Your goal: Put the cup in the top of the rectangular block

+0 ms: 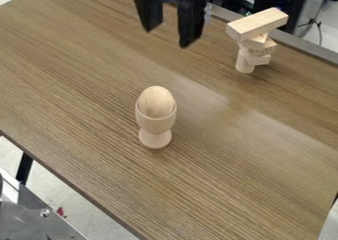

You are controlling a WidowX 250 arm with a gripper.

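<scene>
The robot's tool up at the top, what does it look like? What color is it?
The tool is black. It has two thick, chunky fingers that get narrower toward their tips, a bit like big dark teeth. I can't make out any markings on them.

Counting one cup point(156, 124), one wooden egg point(157, 100); seeing one table point(86, 86); making out one cylinder point(243, 63), one long block point(257, 24), several smaller blocks point(259, 60), overlapping too much to number.
</scene>
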